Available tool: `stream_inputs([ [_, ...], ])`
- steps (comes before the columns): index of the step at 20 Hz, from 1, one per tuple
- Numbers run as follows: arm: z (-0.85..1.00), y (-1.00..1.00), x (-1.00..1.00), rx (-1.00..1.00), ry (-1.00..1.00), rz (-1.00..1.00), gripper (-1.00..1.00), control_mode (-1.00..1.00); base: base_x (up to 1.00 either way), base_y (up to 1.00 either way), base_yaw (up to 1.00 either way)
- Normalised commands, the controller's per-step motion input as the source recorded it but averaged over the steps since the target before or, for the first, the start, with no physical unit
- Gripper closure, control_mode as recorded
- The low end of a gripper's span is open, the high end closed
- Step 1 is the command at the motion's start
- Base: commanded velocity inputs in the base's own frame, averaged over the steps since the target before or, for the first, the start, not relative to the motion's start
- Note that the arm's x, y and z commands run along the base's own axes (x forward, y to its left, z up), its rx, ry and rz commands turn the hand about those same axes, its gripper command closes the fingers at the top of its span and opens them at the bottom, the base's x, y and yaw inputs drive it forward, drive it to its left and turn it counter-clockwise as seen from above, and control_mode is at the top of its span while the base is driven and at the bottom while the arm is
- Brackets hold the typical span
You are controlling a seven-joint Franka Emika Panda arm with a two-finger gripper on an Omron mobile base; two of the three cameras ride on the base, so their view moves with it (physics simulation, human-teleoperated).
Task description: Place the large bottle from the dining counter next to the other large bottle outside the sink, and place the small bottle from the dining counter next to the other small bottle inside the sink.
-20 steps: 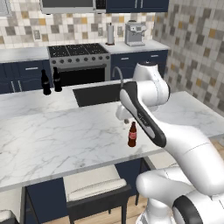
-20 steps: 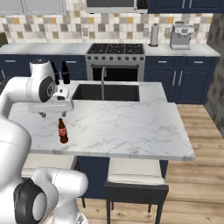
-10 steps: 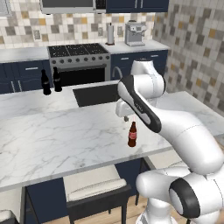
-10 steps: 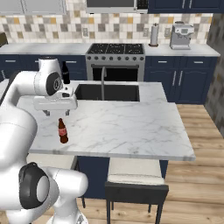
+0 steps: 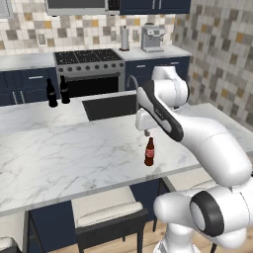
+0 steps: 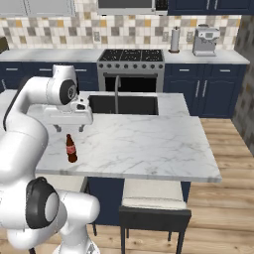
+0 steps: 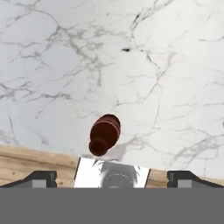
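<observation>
White marble spreads under my hand (image 6: 68,128), which hangs palm-down just above the small bottle (image 5: 149,151), fingers spread as wide as they go and gripping nothing. My forearm reaches level across the tabletop (image 5: 59,158) from the elbow, and the wrist turns the hand straight down. Seen along the hand, the bottle's cap sits between my two fingertips (image 7: 41,178) and touches neither. It stands upright near the front edge of the dining counter, with bare marble all around it. Farther out, the sink (image 6: 123,104) lies recessed at the back of the slab, its curved faucet (image 6: 117,89) rising at the rim. Beyond the sink's left side, two tall dark bottles (image 5: 57,92) stand close together on the tabletop. A stool (image 5: 106,210) sits tucked below the front edge.
</observation>
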Motion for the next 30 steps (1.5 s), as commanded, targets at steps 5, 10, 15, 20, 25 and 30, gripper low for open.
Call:
stream_inputs([
  [5, -0.02, 0.22, 0.27, 0.00, 0.06, 0.00, -1.00, -1.00, 0.00, 0.00, 0.00],
  [10, 0.00, 0.10, 0.09, 0.00, 0.02, 0.00, -1.00, -1.00, 0.00, 0.00, 0.00],
  [15, 0.00, 0.00, -0.03, 0.00, 0.00, 0.00, -1.00, -1.00, 0.00, 0.00, 0.00],
  [20, -0.17, -0.01, -0.06, 0.00, 0.00, 0.00, -1.00, -1.00, 0.00, 0.00, 0.00],
  [25, -0.24, 0.00, -0.01, 0.00, 0.00, 0.00, -1.00, -1.00, 0.00, 0.00, 0.00],
  [30, -0.13, 0.00, 0.00, 0.00, 0.00, 0.00, -1.00, -1.00, 0.00, 0.00, 0.00],
])
